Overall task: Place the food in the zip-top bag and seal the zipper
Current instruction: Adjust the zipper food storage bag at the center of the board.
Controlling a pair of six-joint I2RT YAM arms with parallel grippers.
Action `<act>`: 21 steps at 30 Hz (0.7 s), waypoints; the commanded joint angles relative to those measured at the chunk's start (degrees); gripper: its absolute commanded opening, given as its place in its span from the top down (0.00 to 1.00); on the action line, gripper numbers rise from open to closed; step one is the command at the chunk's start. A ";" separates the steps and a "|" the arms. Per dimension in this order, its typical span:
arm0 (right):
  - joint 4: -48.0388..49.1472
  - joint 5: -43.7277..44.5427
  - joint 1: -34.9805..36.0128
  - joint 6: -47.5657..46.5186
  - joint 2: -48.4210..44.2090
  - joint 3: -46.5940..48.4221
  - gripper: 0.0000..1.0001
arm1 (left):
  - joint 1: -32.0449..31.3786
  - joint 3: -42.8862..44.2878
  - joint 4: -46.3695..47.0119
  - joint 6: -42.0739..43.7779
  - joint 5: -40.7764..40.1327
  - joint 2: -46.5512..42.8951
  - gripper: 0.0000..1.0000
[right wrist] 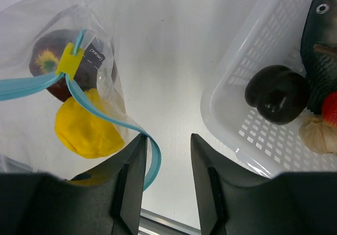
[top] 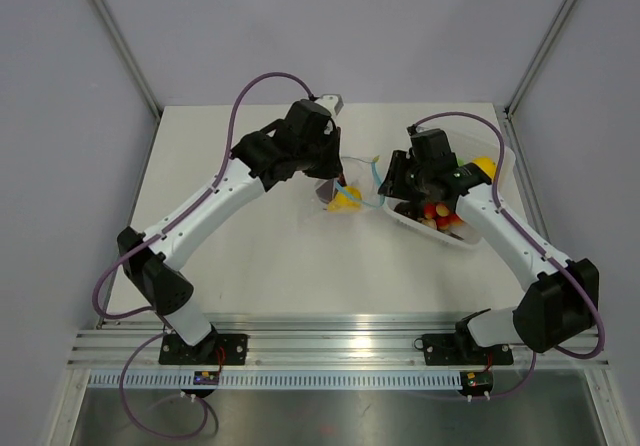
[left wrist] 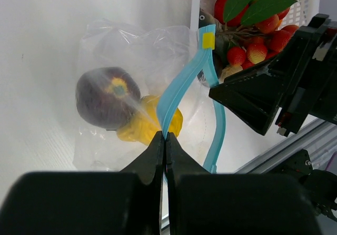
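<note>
Zip-top bag [top: 345,194]: clear floppy pouch, hanging from my left hand above the white surface [top: 250,256] at the centre of the top view, between my two arms and just to the left of the tub [top: 470,241]. Mouth open, with the two sides of its zipper [left wrist: 184,82] spread apart. This is a blue-teal strip with a yellow slider tab [left wrist: 208,40] at one end, upper middle of the left wrist view.

Food inside the pouch, two pieces:
- maroon fruit [left wrist: 108,98], round, left of centre in the left wrist view
- yellow piece [left wrist: 150,121], touching the fruit on its lower right

My left hand [left wrist: 164,140]: fingers pressed together at lower centre of its own view, pinching one side of the blue-teal strip.

My right hand [right wrist: 168,140]: jaws apart at the bottom of its own view, bare surface showing between them, nothing gripped. A loop of the strip passes just beside the finger on the left of that frame; I cannot tell whether it touches.

Tub contents, right side of the right wrist view:
- dark plum [right wrist: 277,94]
- toy fish [right wrist: 321,45], along the right edge
- garlic bulb [right wrist: 318,135], below the fish
- red berries [left wrist: 253,50] and green leaves [left wrist: 266,6], top of the left wrist view
</note>
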 commanded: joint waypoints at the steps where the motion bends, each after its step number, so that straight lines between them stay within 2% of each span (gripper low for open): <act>1: 3.62 -3.72 0.38 1.47 -0.23 -1.35 0.55 | 0.07 -0.33 2.84 0.31 1.08 -2.78 1.00; 4: 5.99 -7.22 0.29 2.79 -1.02 -2.32 0.60 | 0.15 -0.59 2.84 0.39 1.08 -3.05 1.00; 7: 8.28 -11.01 0.38 3.84 -1.98 -2.59 0.74 | 0.24 -1.82 3.10 0.39 1.08 -3.05 1.00; 9: 9.94 -13.21 0.38 4.72 -2.69 -2.68 0.88 | 0.42 -2.61 3.54 0.22 1.08 -2.96 1.00; 12: 10.31 -14.36 0.38 5.51 -4.01 -1.80 1.00 | 0.42 -4.37 4.24 0.04 1.08 -2.61 1.00; 15: 9.78 -15.24 0.38 5.95 -4.89 0.13 1.00 | 0.51 -5.34 4.25 -0.05 0.90 -1.91 1.00; 21: 8.47 -17.27 1.08 6.22 -6.73 4.00 1.00 | 0.59 1.86 -0.67 1.01 -0.76 -2.42 1.00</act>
